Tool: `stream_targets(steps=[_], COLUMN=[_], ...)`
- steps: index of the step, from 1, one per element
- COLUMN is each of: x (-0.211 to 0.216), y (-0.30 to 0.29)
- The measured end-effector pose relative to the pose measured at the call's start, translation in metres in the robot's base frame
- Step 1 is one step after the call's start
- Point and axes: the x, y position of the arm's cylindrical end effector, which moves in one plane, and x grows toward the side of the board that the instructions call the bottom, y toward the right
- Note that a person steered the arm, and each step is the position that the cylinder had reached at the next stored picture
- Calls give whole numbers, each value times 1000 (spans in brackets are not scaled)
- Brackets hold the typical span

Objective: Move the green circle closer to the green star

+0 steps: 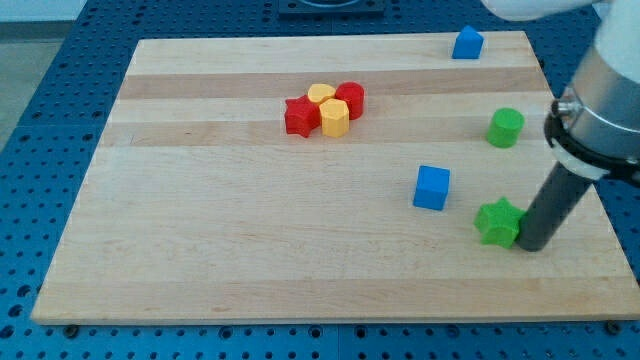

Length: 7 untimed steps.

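The green circle [506,127] sits near the board's right edge, above the middle. The green star [498,221] lies lower down, near the right edge. My tip [529,246] rests on the board right next to the star's right side, touching or almost touching it. The rod rises up and to the right from there. The circle is well above the tip, with a gap of bare wood between circle and star.
A blue cube [432,187] stands left of the star. Another blue block [467,43] is at the top right. A cluster of a red star [299,116], a yellow hexagon [334,117], a yellow block [321,95] and a red cylinder [350,99] sits at top centre.
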Motion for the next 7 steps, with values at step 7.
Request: stream_targets(steps=[7], x=[-143], y=[73])
